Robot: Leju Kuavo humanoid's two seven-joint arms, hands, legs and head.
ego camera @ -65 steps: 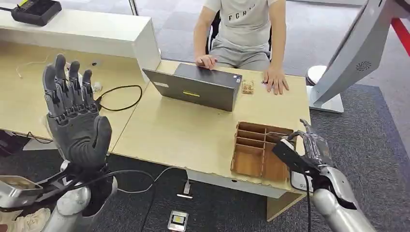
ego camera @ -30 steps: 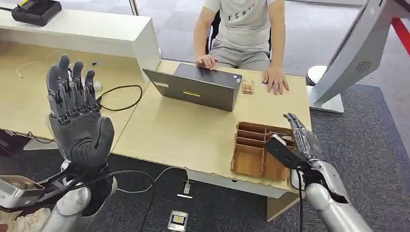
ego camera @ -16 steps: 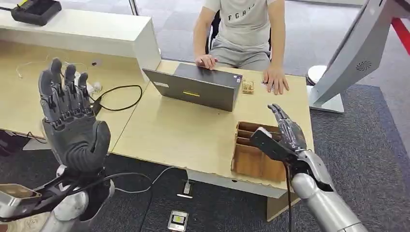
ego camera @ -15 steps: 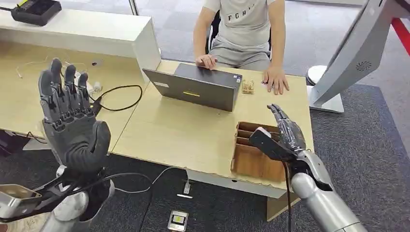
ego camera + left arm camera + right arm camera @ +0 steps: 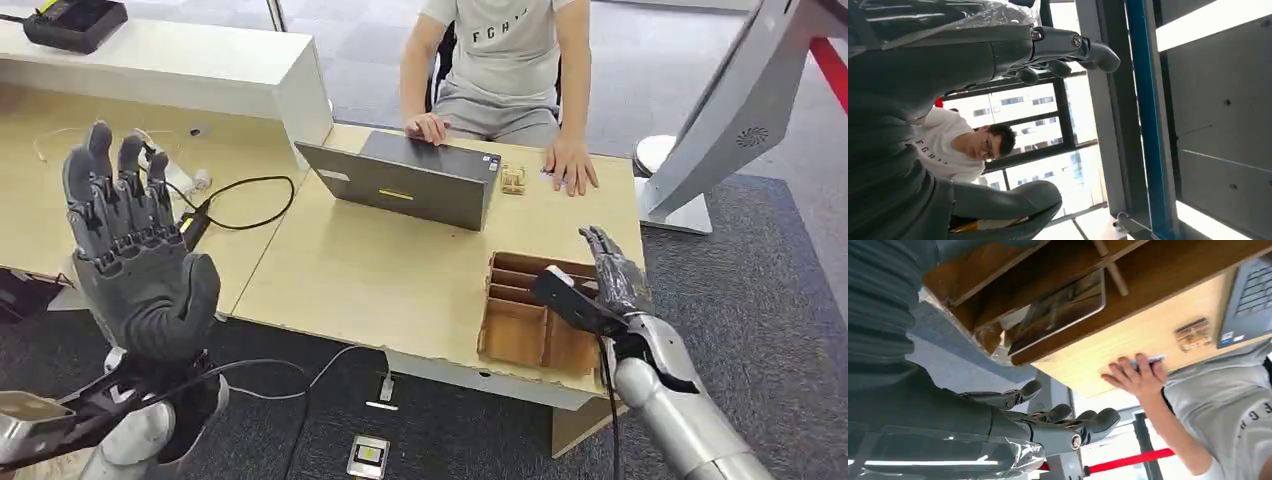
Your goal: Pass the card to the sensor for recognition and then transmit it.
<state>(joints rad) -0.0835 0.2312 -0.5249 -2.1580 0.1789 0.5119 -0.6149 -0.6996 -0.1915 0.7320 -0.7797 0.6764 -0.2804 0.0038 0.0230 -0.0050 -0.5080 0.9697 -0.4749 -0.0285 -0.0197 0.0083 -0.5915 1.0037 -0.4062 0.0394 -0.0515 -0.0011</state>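
Note:
A card [image 5: 1058,310] with a printed face leans inside a slot of the brown wooden organiser [image 5: 512,335] at the desk's near right corner. My right hand [image 5: 598,284] hovers over the organiser's right side, fingers straight and thumb apart, holding nothing. The right wrist view has that hand's fingers [image 5: 1068,426] beside the organiser [image 5: 998,270], clear of the card. At the left, my left hand [image 5: 135,250] is raised with its palm toward me and fingers spread, empty. A small wooden block [image 5: 513,180] lies by the person's hand; I cannot tell which item is the sensor.
A person [image 5: 500,50] sits across the desk with one hand [image 5: 572,168] flat on it, behind a grey laptop [image 5: 410,180]. A black cable [image 5: 245,205] trails over the left desk. A white kiosk stand [image 5: 720,120] rises at the right. A black device [image 5: 75,22] sits far left.
My right hand rose and swung in over the organiser, then eased back right and slightly down. My left hand drifted left, still spread.

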